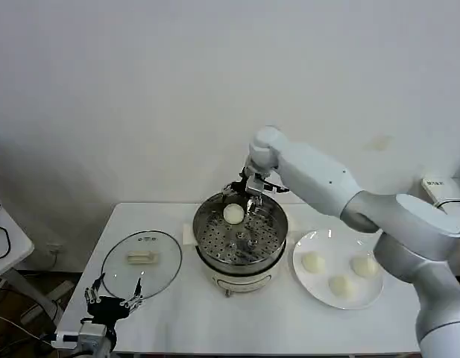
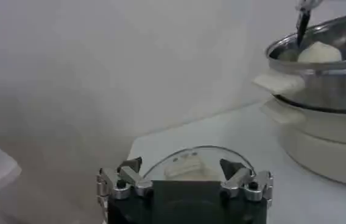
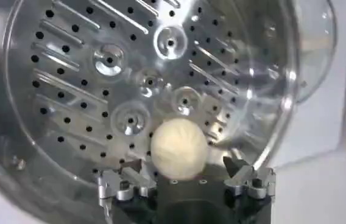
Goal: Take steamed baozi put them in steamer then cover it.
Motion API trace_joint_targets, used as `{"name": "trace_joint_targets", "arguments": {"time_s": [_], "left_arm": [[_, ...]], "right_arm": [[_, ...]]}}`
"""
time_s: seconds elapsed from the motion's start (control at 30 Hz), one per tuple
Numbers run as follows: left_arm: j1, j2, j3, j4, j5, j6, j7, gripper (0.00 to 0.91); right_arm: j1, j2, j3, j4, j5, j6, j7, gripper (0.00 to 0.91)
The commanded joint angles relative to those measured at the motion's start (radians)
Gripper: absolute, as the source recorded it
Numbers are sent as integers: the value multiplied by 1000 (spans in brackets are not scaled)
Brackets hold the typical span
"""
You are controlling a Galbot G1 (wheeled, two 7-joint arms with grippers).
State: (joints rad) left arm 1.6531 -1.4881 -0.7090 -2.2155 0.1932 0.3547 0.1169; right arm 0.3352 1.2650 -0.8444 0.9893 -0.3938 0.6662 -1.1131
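Steel shines all round our right gripper (image 1: 240, 195), which hangs over the steamer (image 1: 241, 237) at the pot's 12 o'clock rim. Its fingers stand spread, and one bun (image 1: 234, 215) lies between them on the perforated tray, released rather than pinched. The other three buns (image 1: 340, 286) rest on the plate (image 1: 300, 280), at 3 o'clock from the pot. The lid (image 1: 141, 262) lies flat at 9 o'clock; its oblong handle (image 1: 142, 258) runs 9-to-3. Our left gripper (image 1: 114, 298) waits at the lid's 6 o'clock edge, fingers parted, holding nothing.
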Motion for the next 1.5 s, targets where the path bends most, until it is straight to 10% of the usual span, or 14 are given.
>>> {"name": "trace_joint_targets", "arguments": {"time_s": [0.03,0.8,1.07,1.5], "left_arm": [[-1,-2,0,-4,0,1,1,907],[-19,23,34,-11,-15,-2,3,907],[-11,30,43,-18,-18,-3,0,907],[-6,28,41,-22,-22,-1,4,907]], "right_arm": [[51,-100,-6,169,160,-110,-33,907],[195,-699,-140,423,505,-668,-60,907],[89,-775,-72,457,546,-945,-75,907],[-141,-724,38,456,382,-1087,-142,907]]}}
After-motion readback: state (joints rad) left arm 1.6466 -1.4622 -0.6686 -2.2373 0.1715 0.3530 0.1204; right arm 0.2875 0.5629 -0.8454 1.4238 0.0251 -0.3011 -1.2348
